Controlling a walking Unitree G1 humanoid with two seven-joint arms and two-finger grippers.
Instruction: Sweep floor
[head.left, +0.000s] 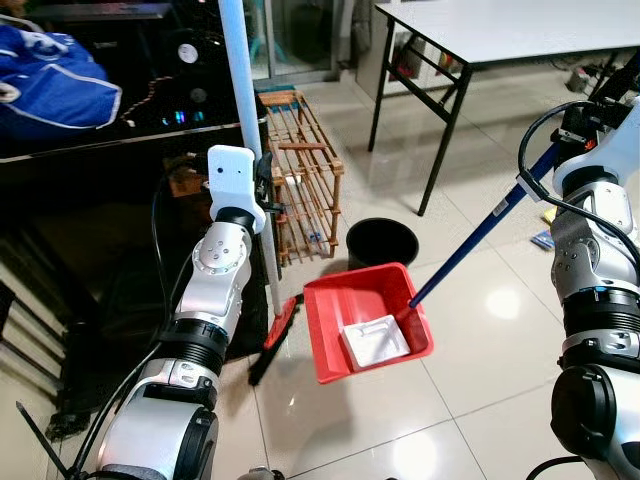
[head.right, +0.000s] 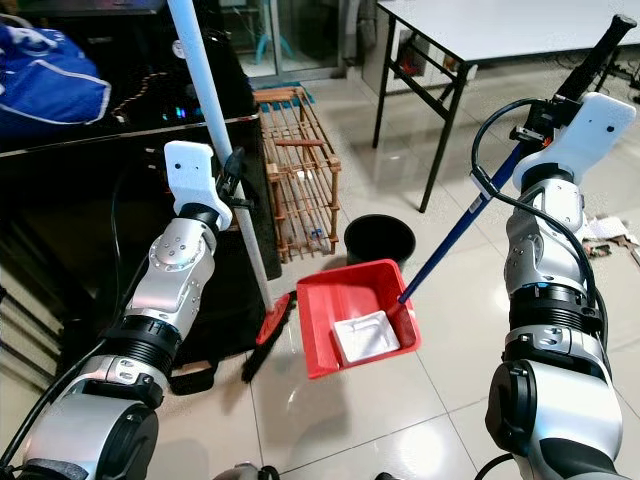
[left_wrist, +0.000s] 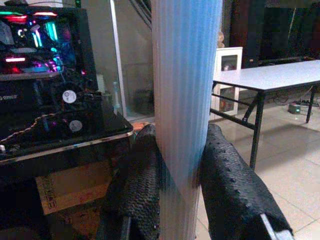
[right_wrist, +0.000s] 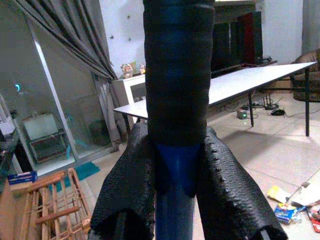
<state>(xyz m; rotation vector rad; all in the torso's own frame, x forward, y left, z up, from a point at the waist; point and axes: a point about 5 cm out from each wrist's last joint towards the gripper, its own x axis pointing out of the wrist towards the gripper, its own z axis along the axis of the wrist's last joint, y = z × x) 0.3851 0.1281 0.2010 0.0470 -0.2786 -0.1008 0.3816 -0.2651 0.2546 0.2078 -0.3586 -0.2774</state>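
Broom (head.left: 275, 335): head on the tiled floor (head.left: 480, 360) just left of the red dustpan (head.left: 365, 320), pale pole upright. Left gripper (left_wrist: 180, 170) jaws clamp the pole high up. Right gripper (right_wrist: 175, 165) jaws hold the dustpan's blue handle (head.left: 470, 245) at its black grip. White scrap (head.left: 375, 340) lies in the pan. Judged light, stiff, smooth-shafted; a lower hold would steady sweeping. Black bin (head.left: 382, 242) just behind.

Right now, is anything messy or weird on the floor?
Yes. Crumpled wrappers litter the tiles in front of the white table, not yet swept. A white square piece already lies in the red plastic dustpan. The wooden rack stands upright.
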